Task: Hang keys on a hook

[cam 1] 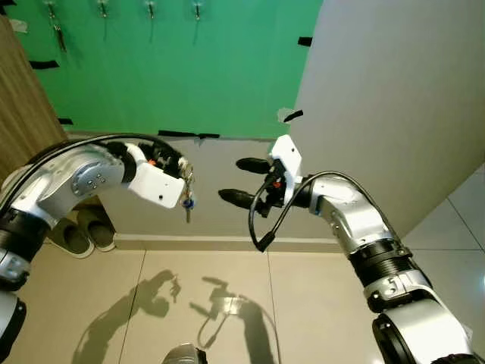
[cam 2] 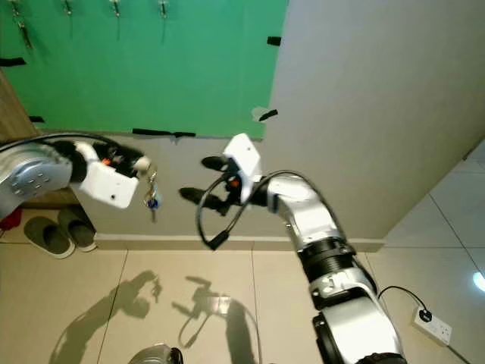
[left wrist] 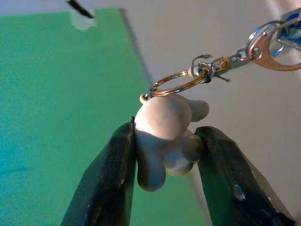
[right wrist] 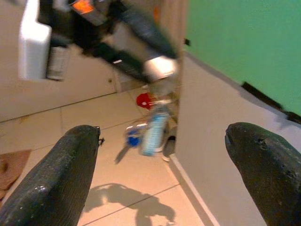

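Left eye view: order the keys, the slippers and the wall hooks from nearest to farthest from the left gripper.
1. keys: dangling from the left gripper itself.
2. slippers: on the floor, below and to the robot's left.
3. wall hooks: high on the green board, farthest.

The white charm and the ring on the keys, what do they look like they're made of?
The charm, pinched in the left hand, looks like matte white rubber or soft plastic: smooth, rounded lobes, no shine. The ring looks like polished metal, gold-toned with bright glints; the clasp beyond it is shiny and silvery, likely metal too.
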Motion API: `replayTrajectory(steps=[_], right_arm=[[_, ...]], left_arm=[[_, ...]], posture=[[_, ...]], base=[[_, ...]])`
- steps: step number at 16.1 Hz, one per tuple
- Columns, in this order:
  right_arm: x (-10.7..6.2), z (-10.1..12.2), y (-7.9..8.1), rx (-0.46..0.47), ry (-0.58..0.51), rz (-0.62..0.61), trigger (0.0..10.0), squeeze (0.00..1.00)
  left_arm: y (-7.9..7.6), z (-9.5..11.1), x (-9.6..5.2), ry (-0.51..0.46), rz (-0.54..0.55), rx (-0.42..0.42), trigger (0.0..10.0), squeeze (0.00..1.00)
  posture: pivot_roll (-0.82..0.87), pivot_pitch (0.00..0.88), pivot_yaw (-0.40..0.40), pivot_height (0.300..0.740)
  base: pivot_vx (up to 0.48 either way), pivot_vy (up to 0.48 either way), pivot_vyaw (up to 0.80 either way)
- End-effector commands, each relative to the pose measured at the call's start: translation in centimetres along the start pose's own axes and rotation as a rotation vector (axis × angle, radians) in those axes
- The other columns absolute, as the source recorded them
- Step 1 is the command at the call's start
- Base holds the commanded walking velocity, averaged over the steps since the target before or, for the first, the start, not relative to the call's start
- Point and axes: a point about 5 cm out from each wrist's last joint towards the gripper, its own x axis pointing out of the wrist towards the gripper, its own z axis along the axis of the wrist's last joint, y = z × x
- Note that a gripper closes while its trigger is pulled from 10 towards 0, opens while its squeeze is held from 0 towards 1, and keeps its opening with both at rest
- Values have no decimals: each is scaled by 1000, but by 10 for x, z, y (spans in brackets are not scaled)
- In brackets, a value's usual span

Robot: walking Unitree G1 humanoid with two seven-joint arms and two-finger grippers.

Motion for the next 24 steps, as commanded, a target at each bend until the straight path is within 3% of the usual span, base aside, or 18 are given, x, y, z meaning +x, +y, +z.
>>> replayTrajectory(steps=[1,2,3,5,6,7,9,11,12,17,22,24], right_arm=[[2,14,0,-58,-19,18,10000,0],[4,14,1,-56,-22,21,10000,0],[4,13,2,-54,-23,22,10000,0],[6,10,6,-41,-27,26,10000,0],[7,8,7,-39,-25,31,10000,0],[8,8,8,-36,-22,42,10000,0],[5,13,6,2,-26,97,10000,0],[3,15,4,10,-20,114,10000,0],[-2,12,2,12,19,148,10000,0],[-13,18,-10,15,32,125,10000,0],[-19,20,-20,-5,54,96,10000,0],[-21,28,-23,4,-9,42,10000,0]], left_arm=[[6,-2,4,32,49,114,10000,0],[8,-3,9,51,98,189,10000,0],[7,-2,10,43,105,229,9529,0],[2,1,14,12,112,326,9529,0],[4,5,15,-28,152,346,8510,0],[8,8,16,-62,202,373,8157,0],[15,12,16,-106,287,438,10000,0],[18,13,17,-125,319,465,10000,0],[24,18,17,-173,387,525,10000,0],[31,15,15,-203,513,680,10000,0],[25,14,14,-241,548,717,10000,0],[20,12,14,-228,577,630,10000,0]], posture=[[55,0,-45,740],[55,0,-43,740],[55,0,-43,740],[56,0,-45,740],[56,0,-45,740],[55,0,-44,740],[53,0,-44,740],[53,0,-47,740],[54,0,-50,740],[56,0,-65,740],[56,0,-71,740],[59,0,-69,740]], base=[[0,0,0],[0,0,0],[0,0,0],[0,0,0],[0,0,0],[0,0,0],[0,0,0],[0,0,0],[0,0,0],[0,0,0],[0,0,0],[0,0,0]])
